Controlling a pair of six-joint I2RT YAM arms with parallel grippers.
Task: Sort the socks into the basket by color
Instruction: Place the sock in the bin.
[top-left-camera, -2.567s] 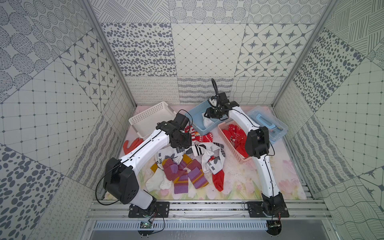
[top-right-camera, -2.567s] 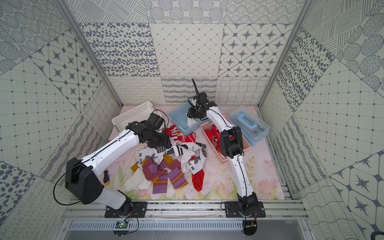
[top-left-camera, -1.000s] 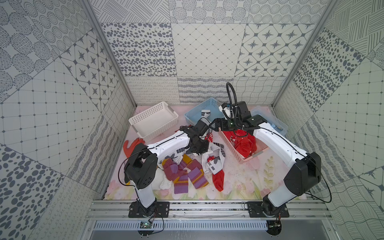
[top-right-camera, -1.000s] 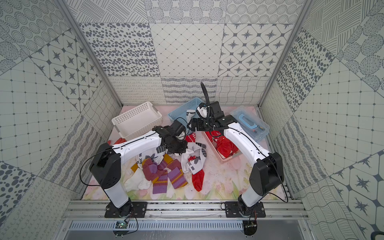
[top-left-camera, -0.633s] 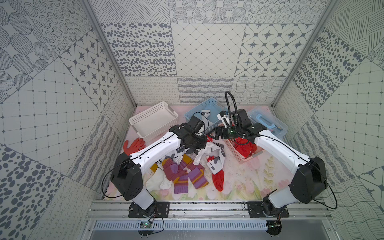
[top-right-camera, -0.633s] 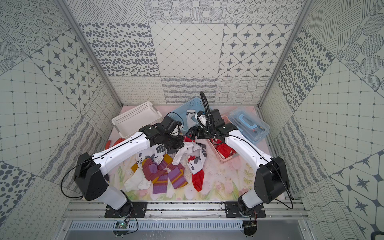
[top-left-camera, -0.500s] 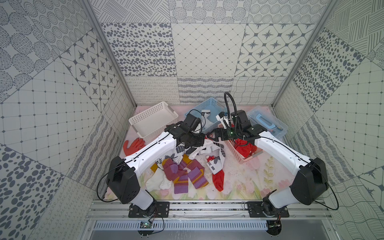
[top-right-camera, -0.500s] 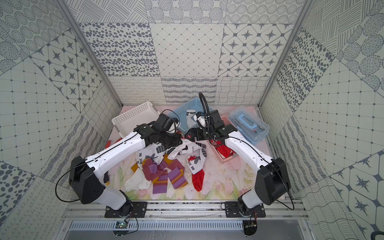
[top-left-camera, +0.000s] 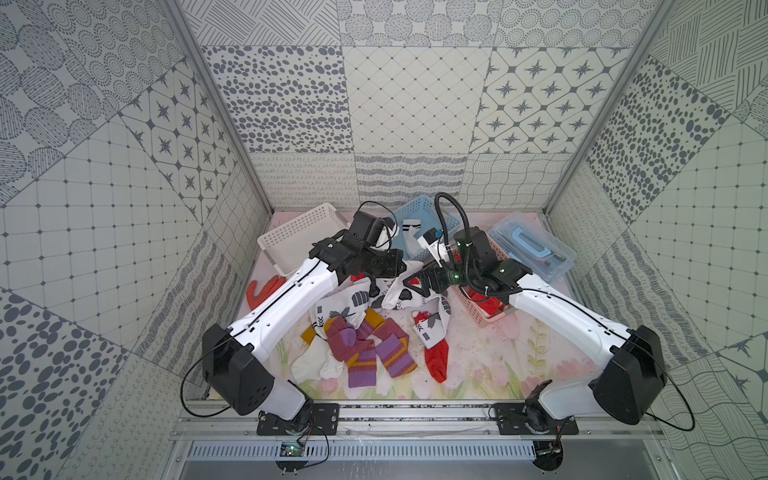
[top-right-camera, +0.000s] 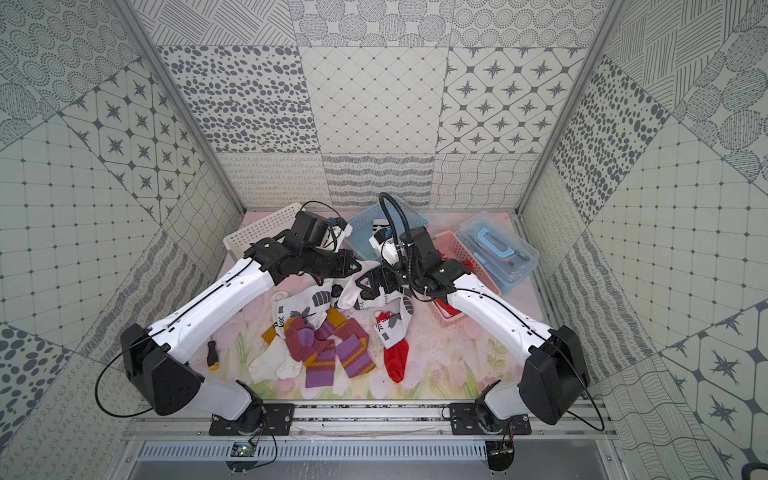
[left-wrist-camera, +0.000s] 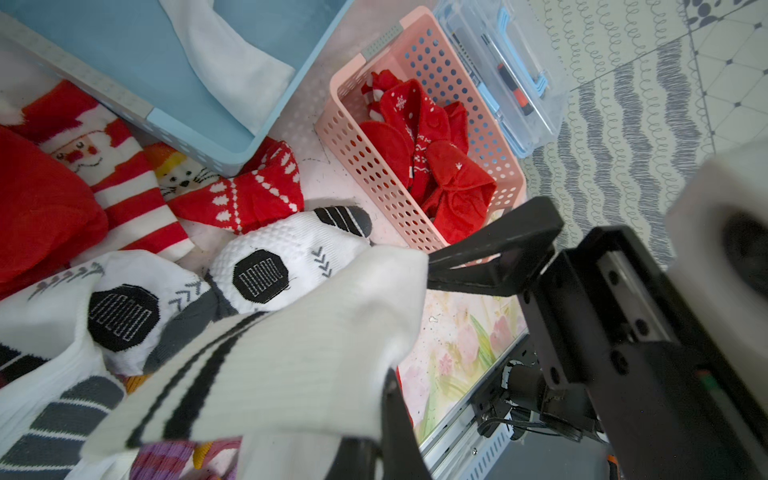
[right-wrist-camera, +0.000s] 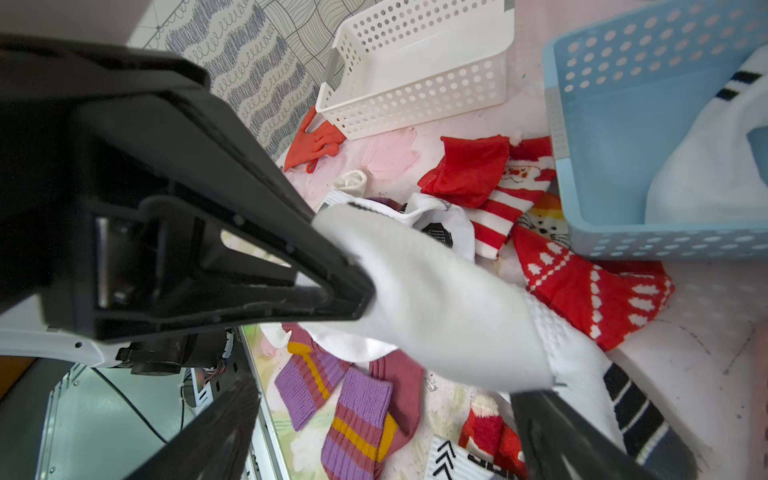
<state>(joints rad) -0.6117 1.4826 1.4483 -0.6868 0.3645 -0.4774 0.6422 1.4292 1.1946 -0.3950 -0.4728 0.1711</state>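
We log: left gripper (top-left-camera: 399, 267) clamped shut on white sock (top-left-camera: 392, 293) | sock hangs just in front of blue basket (top-left-camera: 419, 208), above sock pile (top-left-camera: 361, 345) | right gripper (top-left-camera: 411, 286) jaws spread wide, close against the sock, gripping nothing.

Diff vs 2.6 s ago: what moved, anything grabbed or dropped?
The left gripper picked a white sock off the pile and raised it toward the centre, shut on it. The right gripper pulled back from the blue basket, swung across the pink basket, and now sits open facing that sock. The purple socks and the baskets stayed put.
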